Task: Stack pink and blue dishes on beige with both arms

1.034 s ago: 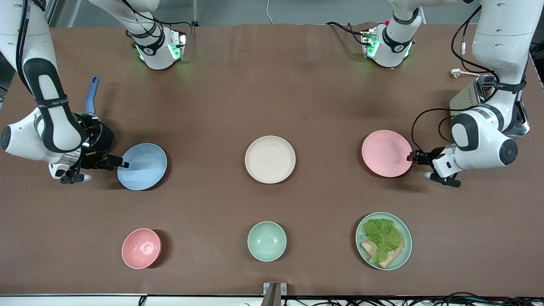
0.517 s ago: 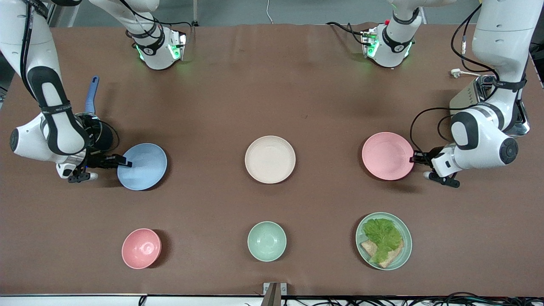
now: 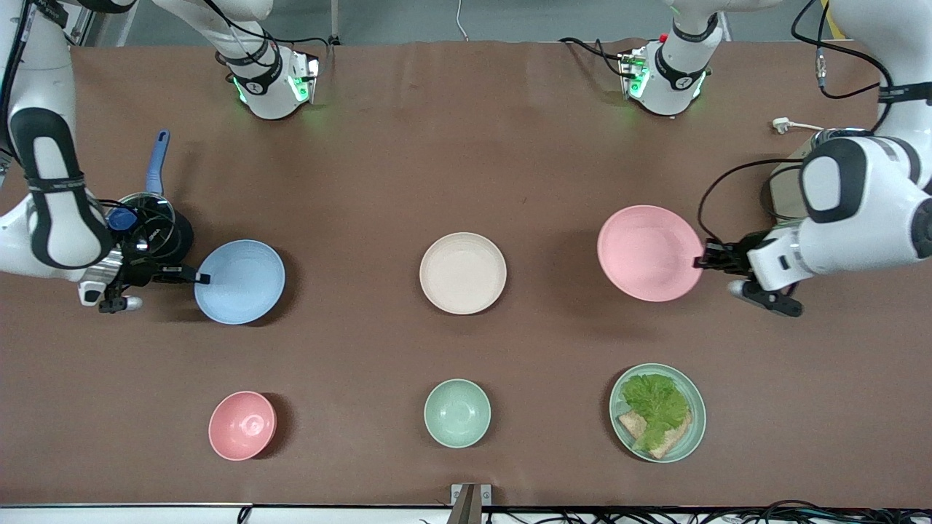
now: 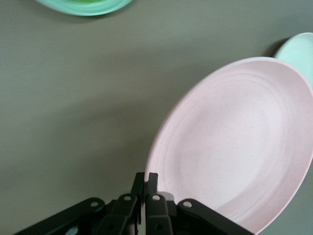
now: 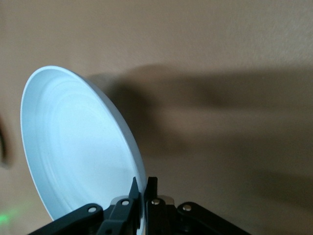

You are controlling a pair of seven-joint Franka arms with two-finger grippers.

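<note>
The beige plate (image 3: 463, 273) lies flat at the table's middle. The pink plate (image 3: 647, 252) hangs tilted above the table toward the left arm's end, my left gripper (image 3: 701, 262) shut on its rim. In the left wrist view the pink plate (image 4: 239, 142) fills the right part of the frame, its edge clamped in my left gripper (image 4: 145, 180). The blue plate (image 3: 240, 282) hangs just off the table toward the right arm's end, my right gripper (image 3: 201, 278) shut on its rim. The right wrist view shows the blue plate (image 5: 78, 161) pinched at my right gripper (image 5: 144, 185).
A small pink bowl (image 3: 242, 425), a pale green bowl (image 3: 457, 413) and a green plate with lettuce and bread (image 3: 657, 412) sit in a row nearest the front camera. A dark pot with a blue handle (image 3: 155, 169) stands by the right arm. A toaster (image 3: 783, 185) sits by the left arm.
Both plates have been lifted by their rims. The pink plate rose and shifted toward the middle; the blue plate rose slightly and moved a little toward the right arm's end.
</note>
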